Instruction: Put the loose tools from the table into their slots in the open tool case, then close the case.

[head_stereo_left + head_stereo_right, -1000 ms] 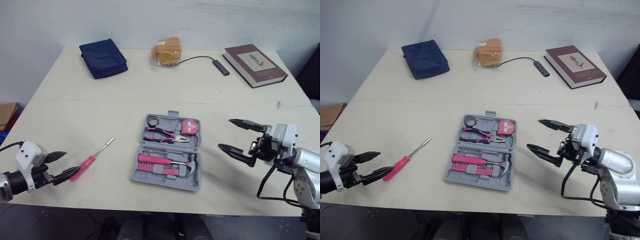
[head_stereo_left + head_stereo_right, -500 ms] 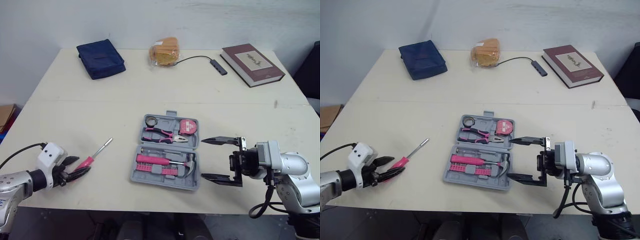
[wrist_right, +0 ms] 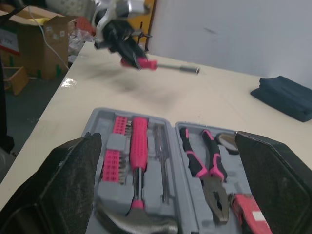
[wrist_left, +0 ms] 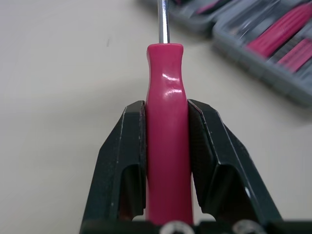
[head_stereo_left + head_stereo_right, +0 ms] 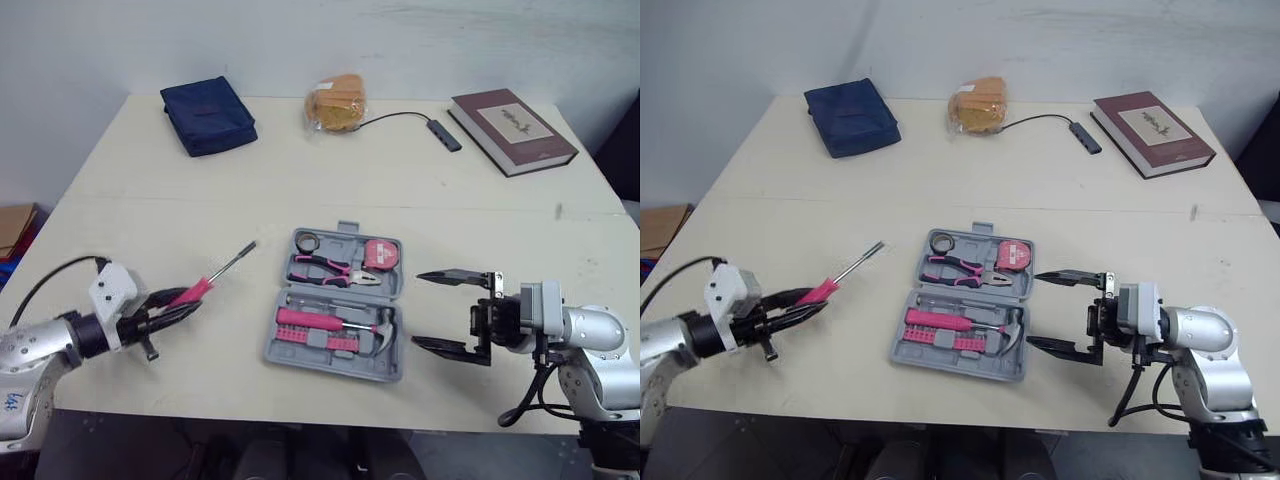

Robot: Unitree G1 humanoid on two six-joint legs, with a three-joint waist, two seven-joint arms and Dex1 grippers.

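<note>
"Left wrist view first: what did it log that the head views did not?"

"Contact detail. The left gripper (image 4: 166,108) was clenched on the screwdriver (image 4: 165,63). Both black fingers (image 4: 122,146) pressed flat against the pink handle, and the steel shaft ran out ahead."

"And the head views?"

"Placement. The screwdriver was held left of the open tool case (image 5: 330,364), well apart from it, with the tip angled up and towards it. The right gripper (image 5: 417,308) was spread wide and held nothing, just beside the case's right edge and low over the table (image 5: 150,210)."

"Right wrist view?"

"It looked across the case between its own fingers. The hammer (image 3: 136,226), clear-handled driver (image 3: 139,156), bits (image 3: 114,151), pliers (image 3: 207,165) and tape measure (image 3: 248,209) sat in their slots. Beyond them the screwdriver showed side-on, clear of the table, with a blurred shadow on the surface beneath. A cardboard box (image 3: 29,44) stood past the table edge."

"Any writing?"

"The book (image 5: 512,118) at the far right corner carried a pale cover label, too small to read. The navy pouch (image 5: 208,115), a wrapped orange packet (image 5: 337,103) and a cabled hub (image 5: 440,134) lay along the far edge."
</note>
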